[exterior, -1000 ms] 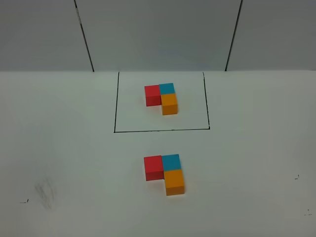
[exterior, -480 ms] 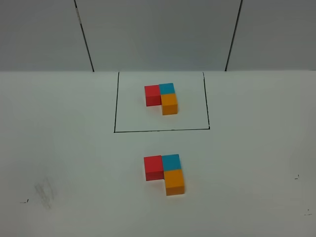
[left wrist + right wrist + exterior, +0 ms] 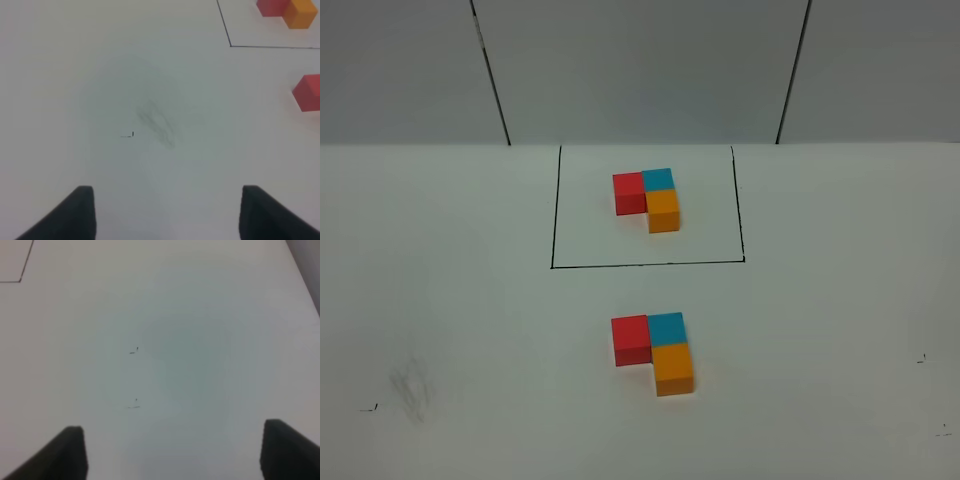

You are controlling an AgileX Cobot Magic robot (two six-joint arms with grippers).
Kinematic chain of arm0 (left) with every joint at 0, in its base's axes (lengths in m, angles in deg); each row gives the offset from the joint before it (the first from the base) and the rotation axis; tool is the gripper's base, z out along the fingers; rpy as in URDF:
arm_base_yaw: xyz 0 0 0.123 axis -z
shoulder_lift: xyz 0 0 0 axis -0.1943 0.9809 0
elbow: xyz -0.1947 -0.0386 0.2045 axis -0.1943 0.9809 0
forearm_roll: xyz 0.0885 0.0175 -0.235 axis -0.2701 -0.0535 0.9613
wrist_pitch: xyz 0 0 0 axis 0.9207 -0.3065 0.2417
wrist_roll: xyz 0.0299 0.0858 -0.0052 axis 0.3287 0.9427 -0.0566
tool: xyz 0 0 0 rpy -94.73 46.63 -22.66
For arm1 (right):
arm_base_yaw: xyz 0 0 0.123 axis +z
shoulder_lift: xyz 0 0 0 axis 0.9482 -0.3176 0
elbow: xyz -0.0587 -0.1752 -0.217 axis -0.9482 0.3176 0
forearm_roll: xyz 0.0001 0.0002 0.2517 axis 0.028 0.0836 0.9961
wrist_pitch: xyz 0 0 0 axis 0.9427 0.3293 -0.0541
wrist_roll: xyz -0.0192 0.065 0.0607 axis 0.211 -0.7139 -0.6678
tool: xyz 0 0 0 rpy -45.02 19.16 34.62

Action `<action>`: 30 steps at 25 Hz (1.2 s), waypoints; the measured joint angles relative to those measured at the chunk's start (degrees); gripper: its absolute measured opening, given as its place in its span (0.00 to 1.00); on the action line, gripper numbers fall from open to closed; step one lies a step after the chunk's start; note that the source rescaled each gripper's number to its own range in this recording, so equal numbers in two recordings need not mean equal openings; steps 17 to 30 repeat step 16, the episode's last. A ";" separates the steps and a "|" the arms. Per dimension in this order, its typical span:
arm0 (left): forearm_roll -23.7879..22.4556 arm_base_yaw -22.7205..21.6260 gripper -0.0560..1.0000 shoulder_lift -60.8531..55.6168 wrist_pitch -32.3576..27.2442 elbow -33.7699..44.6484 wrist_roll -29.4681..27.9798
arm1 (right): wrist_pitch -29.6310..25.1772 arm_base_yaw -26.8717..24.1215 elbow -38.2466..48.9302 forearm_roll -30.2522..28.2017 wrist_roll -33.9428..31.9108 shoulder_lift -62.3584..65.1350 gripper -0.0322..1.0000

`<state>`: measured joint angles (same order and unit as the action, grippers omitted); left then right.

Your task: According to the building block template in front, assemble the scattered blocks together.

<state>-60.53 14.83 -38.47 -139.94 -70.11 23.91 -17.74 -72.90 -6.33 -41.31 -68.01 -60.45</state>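
Observation:
The building block template (image 3: 648,198) is an L of red, blue and orange cubes inside a thin black drawn rectangle (image 3: 553,220) at the back of the table. In front of it the scattered blocks sit touching in the same L: red (image 3: 631,339), blue (image 3: 666,327), orange (image 3: 674,369). Neither arm shows in the exterior view. My left gripper (image 3: 167,188) is open and empty over bare table; the unframed red cube (image 3: 309,92) and the template's red cube (image 3: 272,7) and orange cube (image 3: 300,14) show at that view's edge. My right gripper (image 3: 173,425) is open and empty.
A grey smudge (image 3: 412,388) and small pen marks (image 3: 368,407) lie at the front left of the white table, with more pen marks (image 3: 922,359) at the right. A grey wall with two black seams (image 3: 490,70) stands behind. The frame's corner (image 3: 21,280) shows in the right wrist view.

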 joint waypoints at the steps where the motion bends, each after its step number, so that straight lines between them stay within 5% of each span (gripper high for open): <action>1: 0.00 0.00 0.97 0.00 0.00 0.00 0.00 | 0.00 0.00 0.00 -0.21 0.00 0.00 0.44; 16: 0.00 0.00 0.97 0.00 0.00 0.00 0.00 | 0.13 0.00 0.00 -0.08 0.00 0.00 0.03; 30: 0.00 0.00 0.97 0.00 0.00 0.00 0.00 | 0.13 0.00 0.00 -0.08 0.00 0.00 0.03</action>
